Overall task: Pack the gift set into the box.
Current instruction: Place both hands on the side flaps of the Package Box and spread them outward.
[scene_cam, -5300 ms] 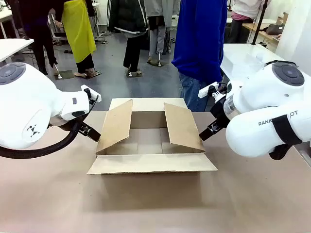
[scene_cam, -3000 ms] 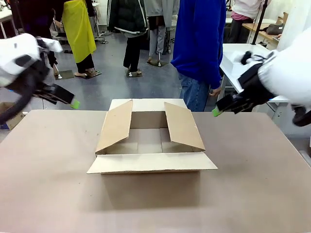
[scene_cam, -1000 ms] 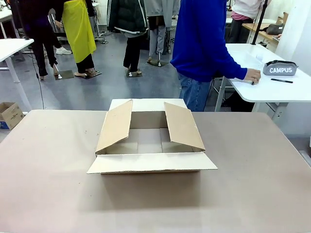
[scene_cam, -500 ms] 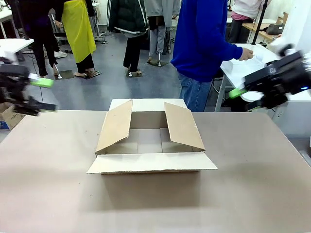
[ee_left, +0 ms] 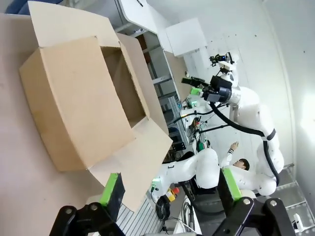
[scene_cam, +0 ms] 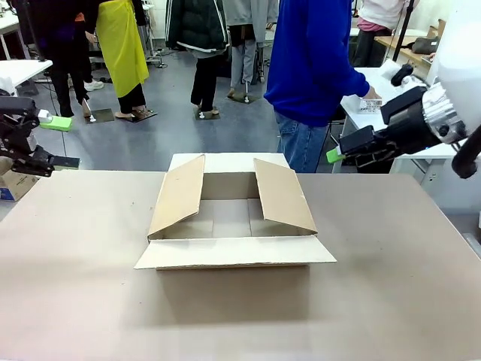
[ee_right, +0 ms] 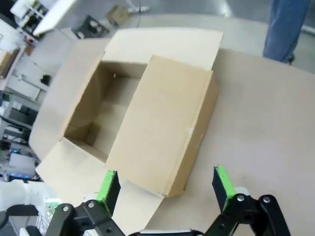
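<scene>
The box sits open at the middle of the counter, long axis across the frame, nothing packed yet. The left pincer hangs released at the left edge. The right pincer, also released, hangs upper right and looks nearer the box.

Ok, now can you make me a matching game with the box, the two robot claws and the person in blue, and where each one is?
Things:
1. brown cardboard box
2. left black gripper with green pads
3. right black gripper with green pads
4. person in a blue top

Places:
A. standing beyond the far edge of the brown table
B. middle of the table, flaps open
C. raised over the table's far right corner, open
D. raised by the table's far left corner, open

Pairs: 1-B, 2-D, 3-C, 4-A
</scene>
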Available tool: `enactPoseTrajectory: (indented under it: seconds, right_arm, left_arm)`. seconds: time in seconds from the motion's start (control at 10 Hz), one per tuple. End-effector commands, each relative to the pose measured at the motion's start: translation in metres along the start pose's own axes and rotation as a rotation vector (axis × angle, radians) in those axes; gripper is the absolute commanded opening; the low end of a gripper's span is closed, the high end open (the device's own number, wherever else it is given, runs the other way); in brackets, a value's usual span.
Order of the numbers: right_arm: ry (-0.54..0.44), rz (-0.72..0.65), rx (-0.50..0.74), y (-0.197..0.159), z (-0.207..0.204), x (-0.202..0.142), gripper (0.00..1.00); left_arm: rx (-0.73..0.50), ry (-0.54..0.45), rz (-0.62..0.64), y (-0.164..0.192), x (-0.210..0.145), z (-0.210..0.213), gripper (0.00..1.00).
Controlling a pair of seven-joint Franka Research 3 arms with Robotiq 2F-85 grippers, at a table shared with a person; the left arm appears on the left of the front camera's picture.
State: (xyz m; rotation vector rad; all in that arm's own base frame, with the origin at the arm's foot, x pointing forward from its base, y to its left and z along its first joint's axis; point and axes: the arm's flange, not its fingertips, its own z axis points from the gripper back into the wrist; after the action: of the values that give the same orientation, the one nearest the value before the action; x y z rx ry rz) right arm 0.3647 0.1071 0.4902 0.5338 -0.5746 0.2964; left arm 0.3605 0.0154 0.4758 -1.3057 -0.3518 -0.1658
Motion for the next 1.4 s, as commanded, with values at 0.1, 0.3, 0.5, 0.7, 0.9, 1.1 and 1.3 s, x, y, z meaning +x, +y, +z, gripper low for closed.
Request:
enactPoseTrajectory:
  seconds: [0.1,0.3,0.5,0.7,0.9,1.1,1.3]
  right_arm:
    - [-0.016,0.105,0.025,0.018,-0.021,0.007,1.0]
    - [-0.079,0.075,-0.03,0.04,-0.068,0.005,1.0]
    - [-0.018,0.037,-0.052,0.052,-0.087,-0.011,1.0]
    - [-0.032,0.093,-0.022,0.047,-0.055,-0.004,1.0]
    - [-0.032,0.093,-0.022,0.047,-0.055,-0.004,1.0]
    - [-0.032,0.093,-0.022,0.047,-0.055,-0.004,1.0]
    - [-0.032,0.093,-0.022,0.047,-0.055,-0.004,1.0]
  left_arm:
    - [0.0,0.0,0.0,0.0,0.0,0.0,1.0]
    - [0.215,-0.013,-0.016,-0.027,0.033,-0.055,1.0]
    - [0.528,0.162,0.055,-0.041,0.064,-0.121,1.0]
    - [0.778,0.195,0.078,-0.045,0.091,-0.196,1.0]
    - [0.638,0.094,-0.015,-0.055,0.064,-0.181,1.0]
    - [0.638,0.094,-0.015,-0.055,0.064,-0.181,1.0]
    - [0.687,0.107,0.006,-0.053,0.077,-0.202,1.0]
